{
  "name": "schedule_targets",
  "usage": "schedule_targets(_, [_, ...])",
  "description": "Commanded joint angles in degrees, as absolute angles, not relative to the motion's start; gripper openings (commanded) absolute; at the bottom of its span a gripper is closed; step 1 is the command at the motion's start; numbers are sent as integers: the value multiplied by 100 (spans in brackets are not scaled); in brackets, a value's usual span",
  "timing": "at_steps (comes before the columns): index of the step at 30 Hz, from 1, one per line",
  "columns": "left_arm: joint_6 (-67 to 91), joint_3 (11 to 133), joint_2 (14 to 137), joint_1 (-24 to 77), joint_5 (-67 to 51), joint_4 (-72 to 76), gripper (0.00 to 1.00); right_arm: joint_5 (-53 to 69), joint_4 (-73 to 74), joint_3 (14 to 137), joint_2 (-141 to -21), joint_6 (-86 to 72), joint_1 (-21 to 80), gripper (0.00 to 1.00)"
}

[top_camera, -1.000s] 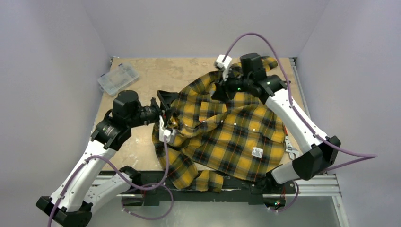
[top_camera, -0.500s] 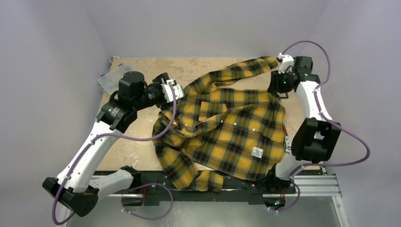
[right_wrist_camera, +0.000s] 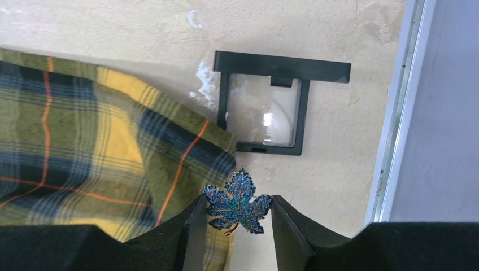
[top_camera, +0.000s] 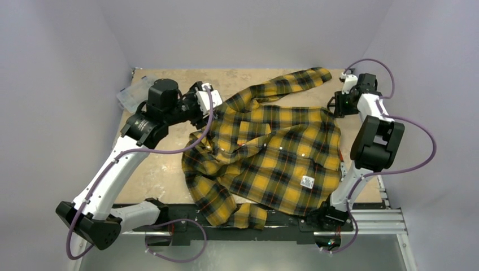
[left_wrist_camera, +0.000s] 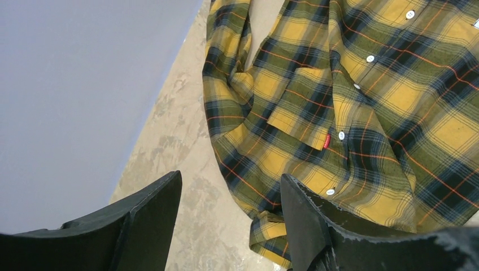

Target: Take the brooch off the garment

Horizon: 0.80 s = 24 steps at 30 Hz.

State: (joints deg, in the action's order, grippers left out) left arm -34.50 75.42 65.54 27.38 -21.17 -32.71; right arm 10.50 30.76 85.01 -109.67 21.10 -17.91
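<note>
The garment (top_camera: 271,147), a yellow-and-black plaid shirt, lies spread over the middle of the table. It also shows in the left wrist view (left_wrist_camera: 350,101) and the right wrist view (right_wrist_camera: 85,141). The brooch (right_wrist_camera: 240,195) is a blue jewelled maple leaf. My right gripper (right_wrist_camera: 238,208) is shut on it and holds it above the bare table, just past the shirt's edge, at the back right (top_camera: 338,104). My left gripper (left_wrist_camera: 229,197) is open and empty, above the table beside the shirt's back left part (top_camera: 199,104).
A black-framed clear display box (right_wrist_camera: 282,65) lies on the table just beyond the brooch, near the table's metal right edge rail (right_wrist_camera: 395,130). A clear plastic box (top_camera: 131,95) sits at the back left, partly behind my left arm. A white tag (top_camera: 307,181) is on the shirt.
My right gripper has swung from above the shirt's chest pocket to the table's back right edge. My left gripper has moved from the shirt's left side up toward the back.
</note>
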Motion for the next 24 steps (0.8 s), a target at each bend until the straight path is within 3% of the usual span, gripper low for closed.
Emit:
schedule_targets(1, [-3205, 7876, 6691, 2698, -2066, -3392, 64, 809, 2470, 8788, -11080, 2314, -1801, 17])
schedule_targets(14, [-3234, 8114, 6850, 2698, -2038, -3533, 64, 629, 2117, 7834, -10846, 2861, -1558, 16])
schedule_targets(24, [-3297, 8157, 6804, 2698, -2043, -3597, 64, 745, 2028, 6891, -10241, 3148, -711, 16])
